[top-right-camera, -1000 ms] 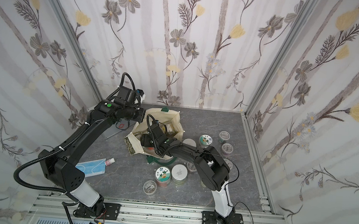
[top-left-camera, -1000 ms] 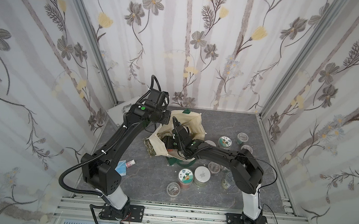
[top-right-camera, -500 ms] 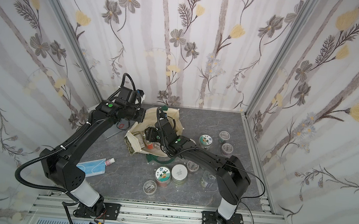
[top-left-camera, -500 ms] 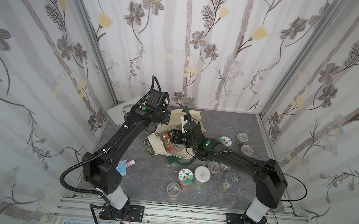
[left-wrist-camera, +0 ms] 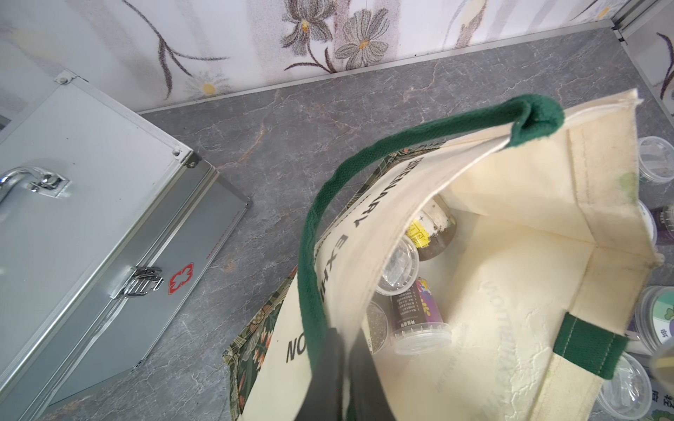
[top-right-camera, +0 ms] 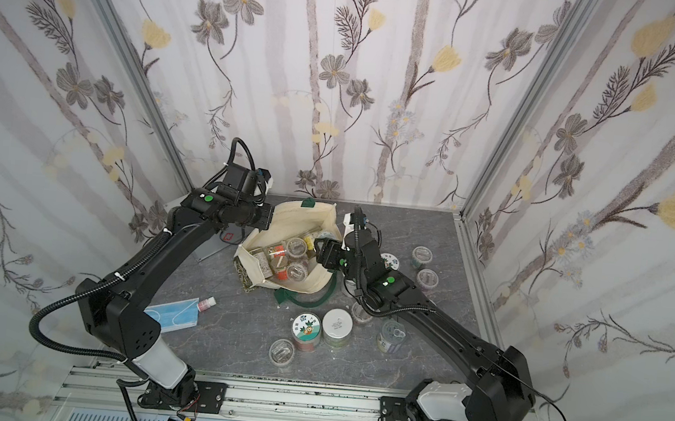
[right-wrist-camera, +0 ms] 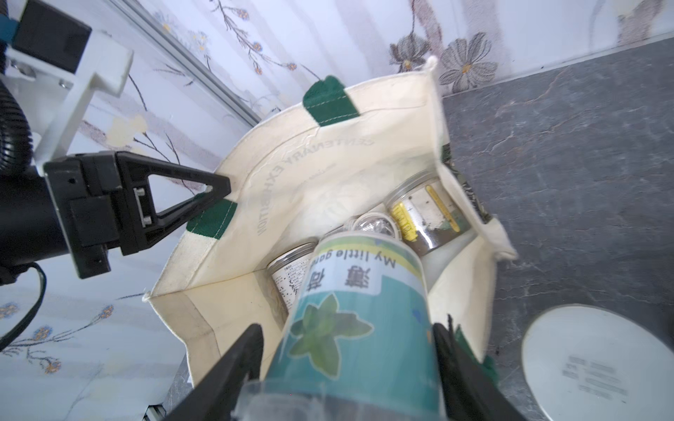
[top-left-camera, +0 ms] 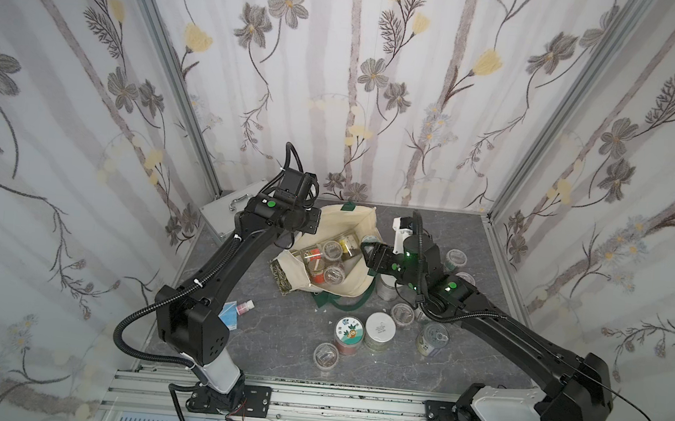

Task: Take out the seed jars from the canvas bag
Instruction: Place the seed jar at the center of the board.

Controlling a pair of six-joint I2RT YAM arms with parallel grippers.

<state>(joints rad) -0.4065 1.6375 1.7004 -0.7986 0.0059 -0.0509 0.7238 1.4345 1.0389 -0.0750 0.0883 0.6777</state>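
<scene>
The cream canvas bag lies open on the grey table, with several seed jars still inside. My left gripper is shut on the bag's rim beside a green handle and holds the mouth up. My right gripper hovers over the mouth near its right rim. It is shut on a tall seed jar with a teal leaf label, held lengthwise. More seed jars stand on the table in front of and right of the bag.
A silver metal case stands at the back left, close to the bag. A blue face mask and a tiny pink-capped bottle lie front left. Patterned walls close in three sides.
My right gripper narrowed on the teal jar inside the bag, then rose and drew back toward the bag's right rim with it. The left gripper has stayed on the bag's rim.
</scene>
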